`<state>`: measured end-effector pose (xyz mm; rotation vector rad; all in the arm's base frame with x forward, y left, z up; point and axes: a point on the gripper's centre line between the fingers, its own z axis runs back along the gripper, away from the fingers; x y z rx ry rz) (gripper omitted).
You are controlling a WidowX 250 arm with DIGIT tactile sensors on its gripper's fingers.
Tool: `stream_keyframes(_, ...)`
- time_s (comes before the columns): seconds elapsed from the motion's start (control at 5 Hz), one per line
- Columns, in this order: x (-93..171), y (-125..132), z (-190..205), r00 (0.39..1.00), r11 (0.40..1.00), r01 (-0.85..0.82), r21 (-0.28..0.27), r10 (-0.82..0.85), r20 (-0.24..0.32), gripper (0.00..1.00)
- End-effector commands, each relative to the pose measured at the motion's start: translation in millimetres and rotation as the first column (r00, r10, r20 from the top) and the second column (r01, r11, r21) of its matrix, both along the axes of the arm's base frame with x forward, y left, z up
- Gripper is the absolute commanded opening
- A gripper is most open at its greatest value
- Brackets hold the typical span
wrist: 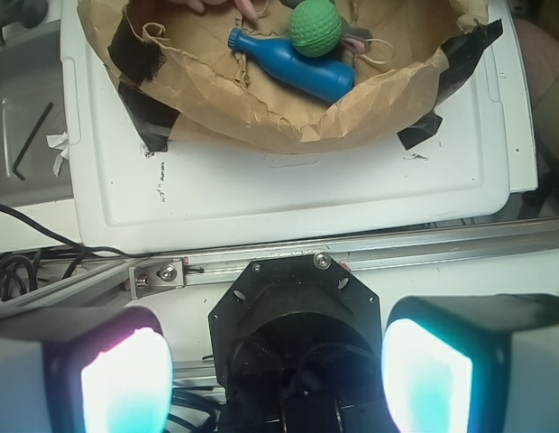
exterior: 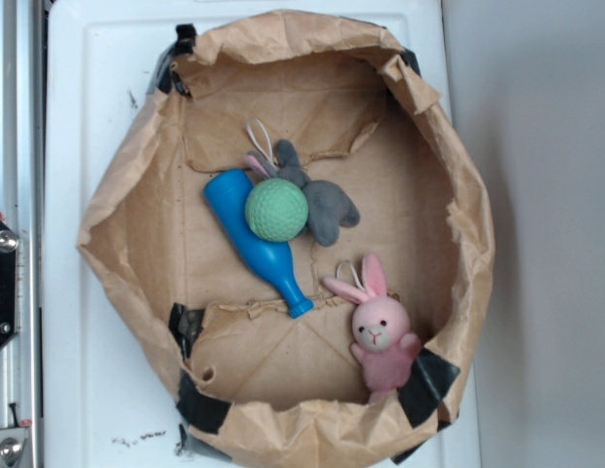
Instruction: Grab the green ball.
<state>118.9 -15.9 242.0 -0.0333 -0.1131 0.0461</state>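
Against the smooth blue bottle (exterior: 254,241) rests the dimpled green ball (exterior: 276,210).

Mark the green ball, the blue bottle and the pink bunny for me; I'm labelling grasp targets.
green ball (exterior: 276,209), exterior view, centre of its dimpled top.
blue bottle (exterior: 246,232), exterior view, middle of its wide body.
pink bunny (exterior: 380,328), exterior view, its face.

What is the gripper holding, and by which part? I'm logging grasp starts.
Nothing. The gripper is open and empty, far outside the brown paper-lined basket; the pale green dimpled ball lies untouched against the blue pin-shaped bottle.
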Motion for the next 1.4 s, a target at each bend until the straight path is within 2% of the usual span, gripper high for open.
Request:
stream_keyframes(0.0,0,0,0,1.000,1.000,0.000,0.000,0.000,0.000,1.00)
stream_keyframes(0.4,94,21,-5,0.992,0.994,-0.101,0.045,0.097,0.075,1.00)
stream_keyframes(0.6,131,36,-20,0.988,0.993,-0.072,0.097,0.058,0.140,1.00)
stream_keyframes(0.8,158,52,-52,0.991,0.991,-0.006,0.132,-0.012,0.136,1.00)
stream_keyframes(1.2,158,52,-52,0.991,0.991,-0.006,0.132,-0.012,0.136,1.00)
